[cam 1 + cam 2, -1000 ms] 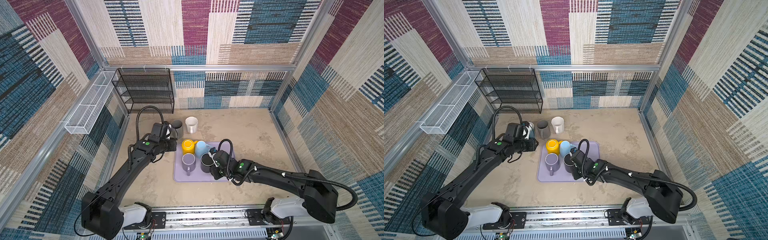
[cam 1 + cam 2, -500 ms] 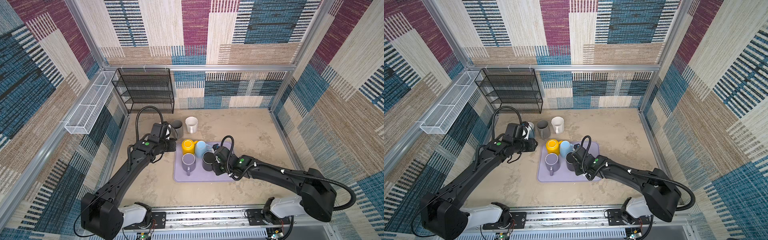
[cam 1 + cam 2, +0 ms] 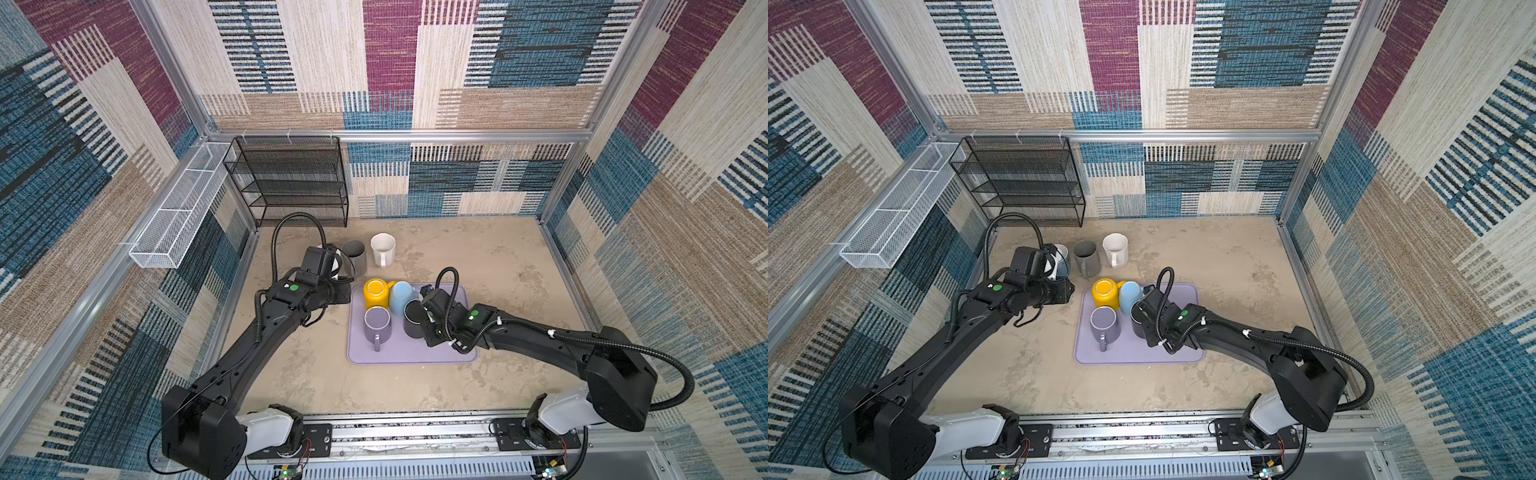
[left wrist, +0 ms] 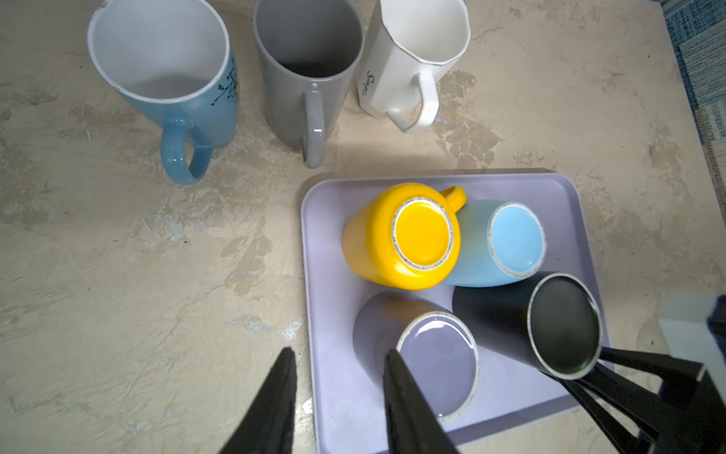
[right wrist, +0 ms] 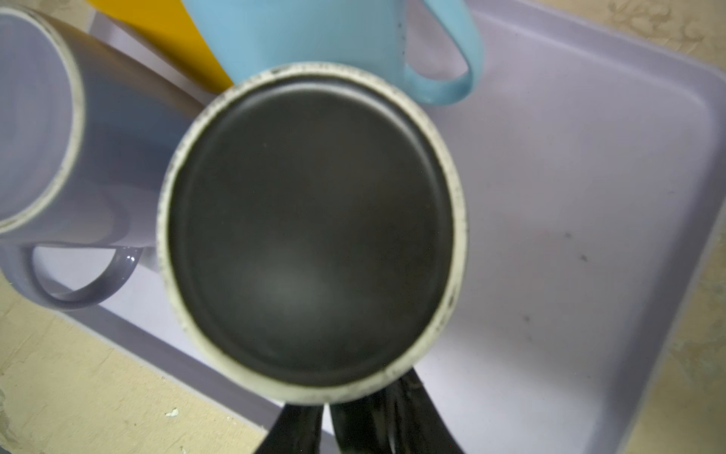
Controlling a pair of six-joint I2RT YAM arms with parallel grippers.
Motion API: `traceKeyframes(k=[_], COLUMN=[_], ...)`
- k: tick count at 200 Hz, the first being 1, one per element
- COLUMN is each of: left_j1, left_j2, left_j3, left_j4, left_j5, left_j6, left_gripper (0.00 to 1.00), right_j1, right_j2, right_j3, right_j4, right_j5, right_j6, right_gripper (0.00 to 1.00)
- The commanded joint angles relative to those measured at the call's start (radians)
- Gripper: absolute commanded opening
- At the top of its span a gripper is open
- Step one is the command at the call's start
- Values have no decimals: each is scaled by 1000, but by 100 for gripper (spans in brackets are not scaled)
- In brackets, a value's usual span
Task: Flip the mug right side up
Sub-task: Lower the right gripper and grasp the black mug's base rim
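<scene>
Here, black mug (image 3: pixel 414 309) upside down on tray (image 3: pixel 415 354), right tool (image 5: pixel 326 412) beside it

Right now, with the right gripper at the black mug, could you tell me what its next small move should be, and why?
Probably close the fingers on the black mug before turning it. It stands base-up on the tray, the right gripper sits at its side, grip hidden beneath the base, and the light blue mug and purple mug crowd it.
</scene>
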Motion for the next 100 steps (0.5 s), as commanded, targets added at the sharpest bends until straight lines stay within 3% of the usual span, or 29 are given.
traceKeyframes(k=[1,22,68,100], left_j1=[0,0,1,0], left_j2=[-1,1,-2,-9], left_j3=[3,6,12,16], left_j4=[-7,-7,-11,-11], left_j5=[-7,-6,-5,0], left_j6=[24,26,28,28], left_gripper=[34,34,35,35], right_j1=[-1,0,0,0], right_j2=[15,22,25,-9], right_j3=[18,31,45,53], right_j4=[-14,-22,-27,-29], right_j5=[30,35,25,12], right_j6=[-6,-6,-18,-35], right_gripper=[27,22,0,0])
